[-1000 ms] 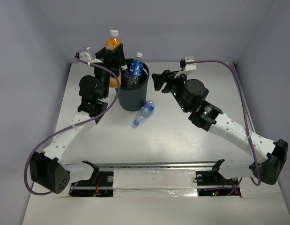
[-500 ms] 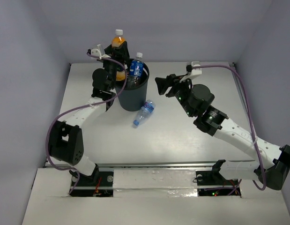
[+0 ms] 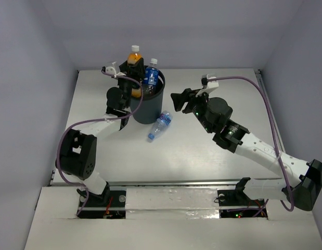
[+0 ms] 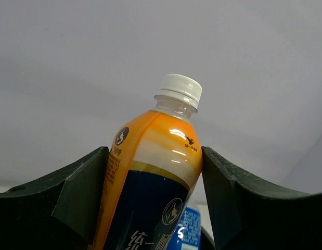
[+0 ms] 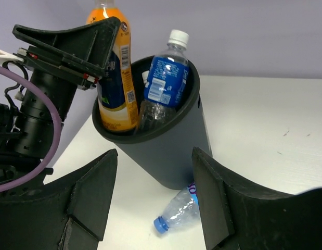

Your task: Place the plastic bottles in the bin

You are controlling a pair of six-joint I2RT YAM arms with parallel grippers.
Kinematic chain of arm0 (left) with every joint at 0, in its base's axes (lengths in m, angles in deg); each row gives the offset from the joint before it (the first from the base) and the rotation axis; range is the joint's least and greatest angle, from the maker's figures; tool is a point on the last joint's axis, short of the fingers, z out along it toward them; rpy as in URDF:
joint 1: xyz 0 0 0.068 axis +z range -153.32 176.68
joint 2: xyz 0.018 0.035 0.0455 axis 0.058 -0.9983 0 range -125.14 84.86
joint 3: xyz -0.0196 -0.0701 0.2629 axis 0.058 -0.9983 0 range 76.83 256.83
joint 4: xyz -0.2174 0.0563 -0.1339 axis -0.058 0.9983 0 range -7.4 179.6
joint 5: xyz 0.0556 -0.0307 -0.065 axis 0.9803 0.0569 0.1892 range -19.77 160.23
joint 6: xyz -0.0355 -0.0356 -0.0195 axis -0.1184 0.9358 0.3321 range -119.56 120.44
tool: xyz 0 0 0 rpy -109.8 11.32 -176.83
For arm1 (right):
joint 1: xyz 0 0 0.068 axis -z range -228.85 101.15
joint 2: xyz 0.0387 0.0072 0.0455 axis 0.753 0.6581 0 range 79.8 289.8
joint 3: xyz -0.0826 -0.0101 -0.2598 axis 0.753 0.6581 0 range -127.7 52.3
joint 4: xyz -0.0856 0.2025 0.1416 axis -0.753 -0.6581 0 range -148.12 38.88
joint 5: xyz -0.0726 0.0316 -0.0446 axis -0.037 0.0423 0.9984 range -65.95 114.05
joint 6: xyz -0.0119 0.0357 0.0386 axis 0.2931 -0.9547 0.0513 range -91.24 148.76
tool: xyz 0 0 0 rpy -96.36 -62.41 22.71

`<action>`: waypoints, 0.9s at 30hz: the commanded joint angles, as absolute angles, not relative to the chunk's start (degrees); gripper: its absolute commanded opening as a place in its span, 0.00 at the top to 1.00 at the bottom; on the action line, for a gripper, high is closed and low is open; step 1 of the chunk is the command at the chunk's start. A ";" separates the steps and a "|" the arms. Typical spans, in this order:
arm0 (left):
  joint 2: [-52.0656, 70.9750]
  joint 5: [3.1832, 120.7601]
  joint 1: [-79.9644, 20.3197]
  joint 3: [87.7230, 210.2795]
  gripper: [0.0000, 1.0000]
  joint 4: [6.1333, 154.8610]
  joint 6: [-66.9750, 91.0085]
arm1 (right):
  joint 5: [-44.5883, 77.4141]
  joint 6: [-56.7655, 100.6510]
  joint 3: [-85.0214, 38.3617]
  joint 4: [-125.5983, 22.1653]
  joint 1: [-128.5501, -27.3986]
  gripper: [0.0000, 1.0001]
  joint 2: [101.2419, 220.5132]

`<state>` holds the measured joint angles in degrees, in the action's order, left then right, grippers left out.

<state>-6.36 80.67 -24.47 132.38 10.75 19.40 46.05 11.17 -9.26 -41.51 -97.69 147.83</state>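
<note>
Counter [image 3: 202,151] carries bin [image 3: 147,109], directly ahead of R claw [image 5: 154,156]: jaws apart, nothing held. L claw [image 4: 154,153] clamps orange bottle [image 4: 150,177] upright, base inside bin rim. Blue-label bottle [image 5: 166,83] sits in bin beside L claw; clear bottle [image 5: 179,211] lies at bin foot, ahead of R claw.

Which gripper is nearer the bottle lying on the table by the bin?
Right. The right gripper hangs open just right of the lying bottle; the left gripper is across the bin, shut on the orange bottle.
</note>
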 commanded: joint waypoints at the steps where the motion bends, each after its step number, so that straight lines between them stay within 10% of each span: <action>1: -6.45 79.38 -24.24 130.37 0.52 -3.09 18.98 | 45.50 10.92 -8.52 -38.64 -97.89 0.35 147.74; 10: -5.85 78.76 -24.24 128.69 0.05 -1.87 20.56 | 45.50 9.60 -8.17 -40.66 -97.89 0.32 148.17; 27: 11.71 80.86 -25.38 128.51 0.01 8.94 18.10 | 45.41 -13.15 -1.92 -40.14 -97.89 0.08 162.66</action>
